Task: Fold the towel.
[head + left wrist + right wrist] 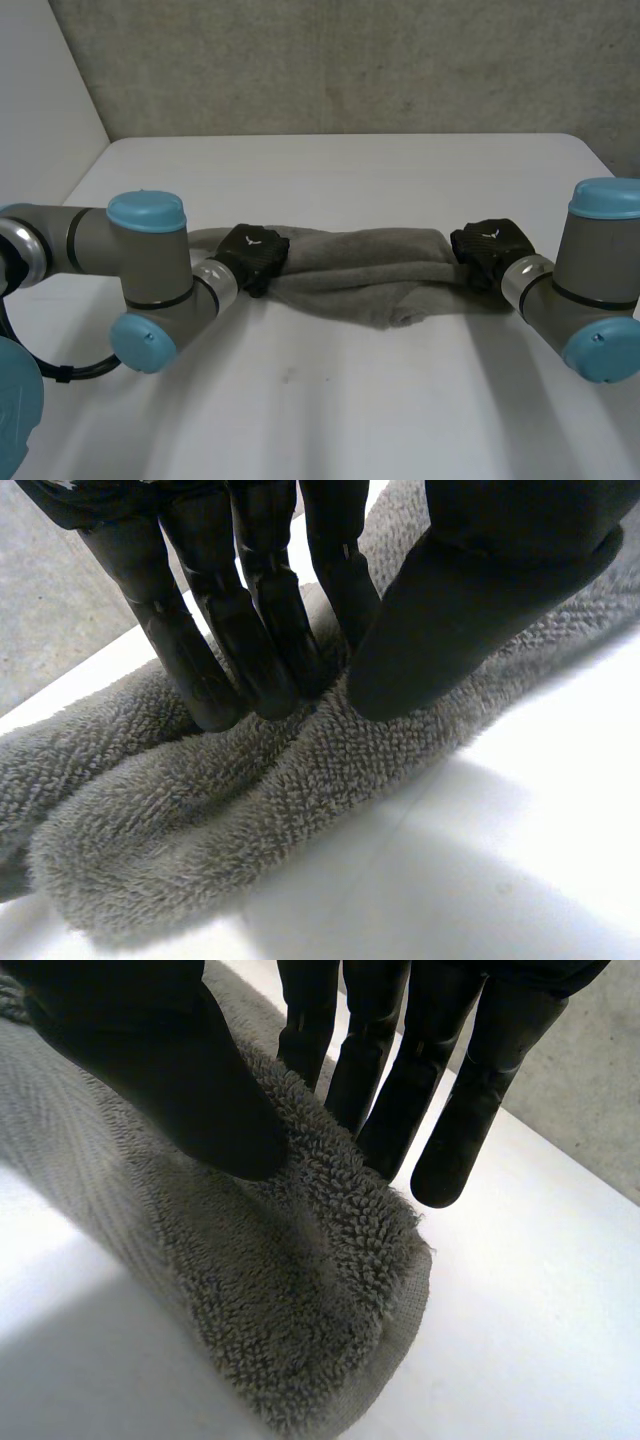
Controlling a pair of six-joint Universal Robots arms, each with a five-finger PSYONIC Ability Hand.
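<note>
Looking at a grey terry towel point(360, 265) bunched into a thick rope across the middle of the white counter point(330, 400), running left to right, with a loose flap sagging toward the near side. Got the left hand point(252, 255) clamped on the left end: straight fingers dug into the pile on one side, thumb pressing in from the other, a ridge of cloth pinched between. Same deal with the right hand point(490, 250) at the right end, thumb on the rolled edge, fingers down the other side of it, outermost fingertip hanging just off the towel over bare counter. Seems like a light, soft, totally floppy thing, so no holding any shape between the two grips, just sagging and bunching. Looks grippy rather than slippery thanks to the looped pile, and nothing fragile about it. Probably best to grab at actual corners or the hemmed edge instead of mid-bunch, otherwise risking folding a lump. Guessing early days here: needs spreading flat before any proper fold.
</note>
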